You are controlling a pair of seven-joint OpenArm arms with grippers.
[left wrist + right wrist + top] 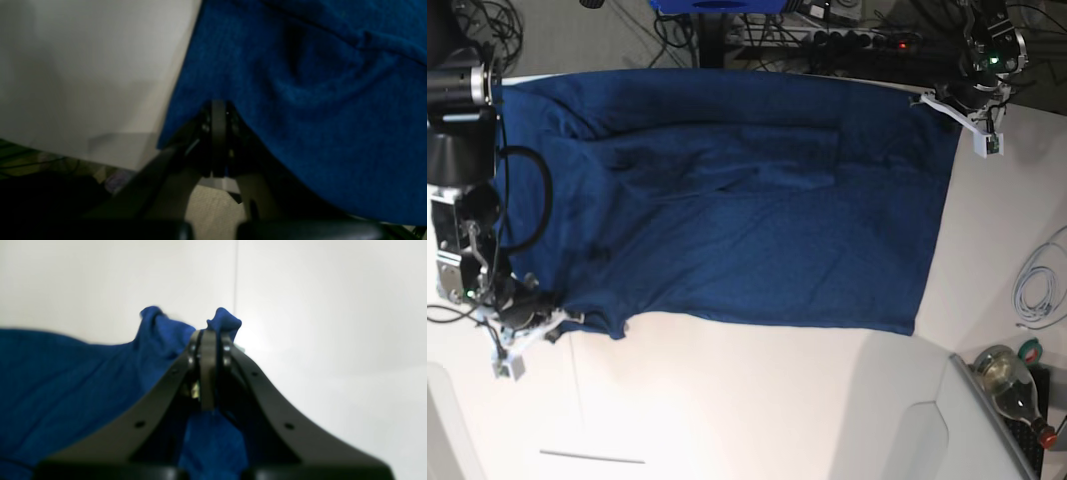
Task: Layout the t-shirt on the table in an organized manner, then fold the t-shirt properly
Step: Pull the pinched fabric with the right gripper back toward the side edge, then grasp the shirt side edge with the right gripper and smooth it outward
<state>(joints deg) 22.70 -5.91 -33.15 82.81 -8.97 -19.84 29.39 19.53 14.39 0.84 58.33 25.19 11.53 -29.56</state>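
Observation:
The dark blue t-shirt (727,190) lies spread and wrinkled across the far half of the white table (757,400). In the base view my right gripper (555,313) is at the shirt's near left corner. The right wrist view shows that gripper (208,335) shut, pinching a bunched fold of the t-shirt (66,380) above the table (317,323). My left gripper (927,97) is at the shirt's far right corner by the table's back edge. In the left wrist view it (218,105) is shut on the edge of the t-shirt (300,100), with the table (83,66) to its left.
A glass bottle (1007,385) lies past the table's near right edge, beside a green tape roll (1028,350). A white cable (1039,285) loops on the right side. Cables and a power strip (857,40) run behind the table's back edge.

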